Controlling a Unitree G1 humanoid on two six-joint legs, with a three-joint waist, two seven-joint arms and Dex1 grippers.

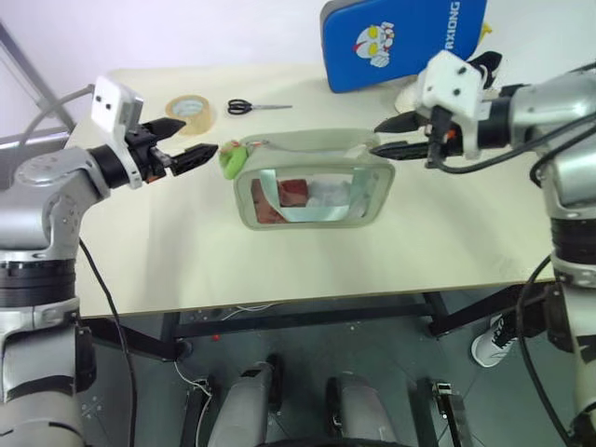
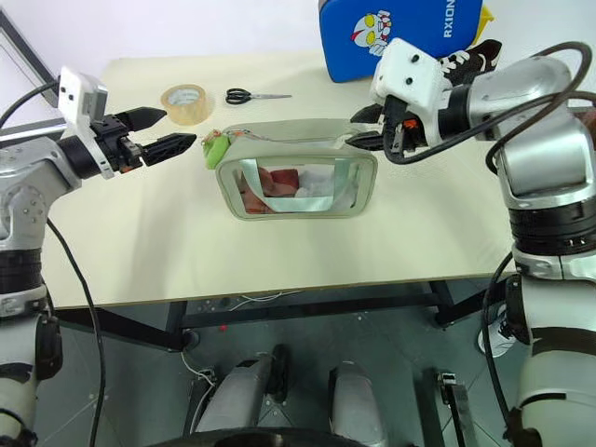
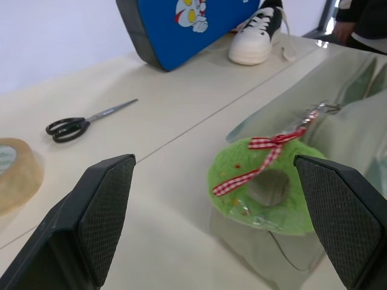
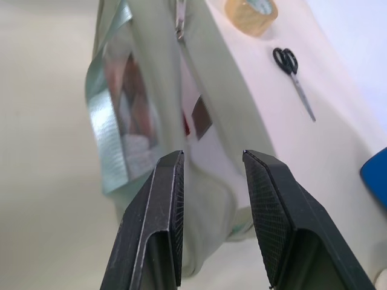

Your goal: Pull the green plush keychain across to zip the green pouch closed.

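- The green pouch stands on its long edge in the middle of the pale tabletop, a little above centre in the head views, its clear window facing the camera with red and white contents behind a light green strap.
- The green plush keychain hangs at the pouch's upper left corner, a lime-green fuzzy charm; the left wrist view shows a red-and-white checked ribbon tied across it and a small metal link joining it to the pouch.
- The left pincer hangs at the left of the frame, level with the pouch top, its two black fingers wide apart and pointing toward the keychain, just beside it and holding nothing.
- The right pincer sits at the pouch's upper right corner, fingers parted with a moderate gap; in the right wrist view the pouch's end shows between the fingertips, and I cannot tell whether they touch the fabric.
- Farther back, in the upper left of the frame, a roll of tape lies flat, with black-handled scissors just right of it.
- At the far edge, upper right, a blue cartoon-printed case stands, with a white sneaker beside it.
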